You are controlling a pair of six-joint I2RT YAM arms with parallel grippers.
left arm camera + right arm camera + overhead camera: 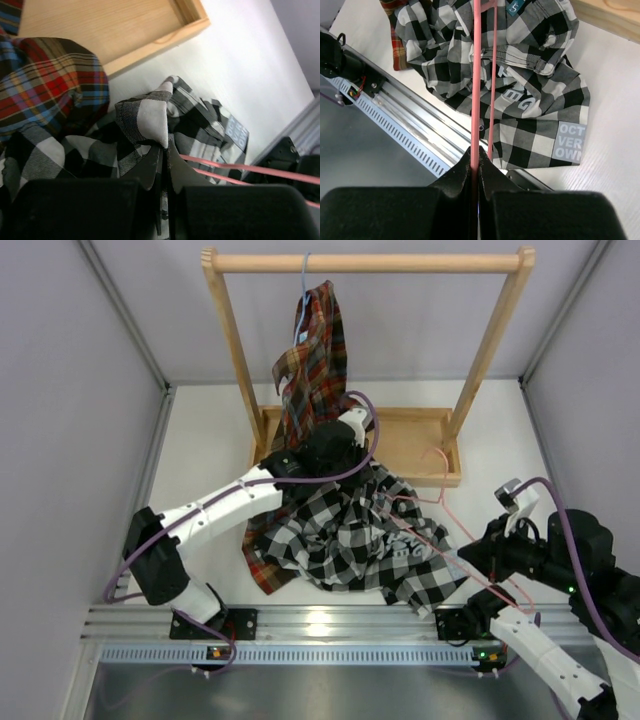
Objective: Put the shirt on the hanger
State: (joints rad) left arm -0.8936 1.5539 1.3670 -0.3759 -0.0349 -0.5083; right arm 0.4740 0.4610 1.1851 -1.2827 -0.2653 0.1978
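Note:
The black-and-white checked shirt (pixel 350 535) lies crumpled on the table in front of the rack. My left gripper (pixel 340 455) sits at its far edge. In the left wrist view that gripper (pixel 165 147) is shut on a raised fold of the shirt (pixel 150 117). The thin pink hanger (pixel 444 495) lies across the shirt's right side, and its wires (pixel 250 169) run past the left fingers. My right gripper (pixel 470 558) is near the front right. Its tips (pixel 475 152) are shut on one wire of the hanger (pixel 476 75), which stretches away over the shirt (pixel 520 100).
A wooden rack (pixel 365 262) stands at the back with a shallow wooden base tray (pixel 420 440). A red tartan shirt (pixel 315 360) hangs from it on a light blue hanger, its tail reaching under the checked shirt (pixel 262 565). A metal rail (pixel 330 625) lines the near edge.

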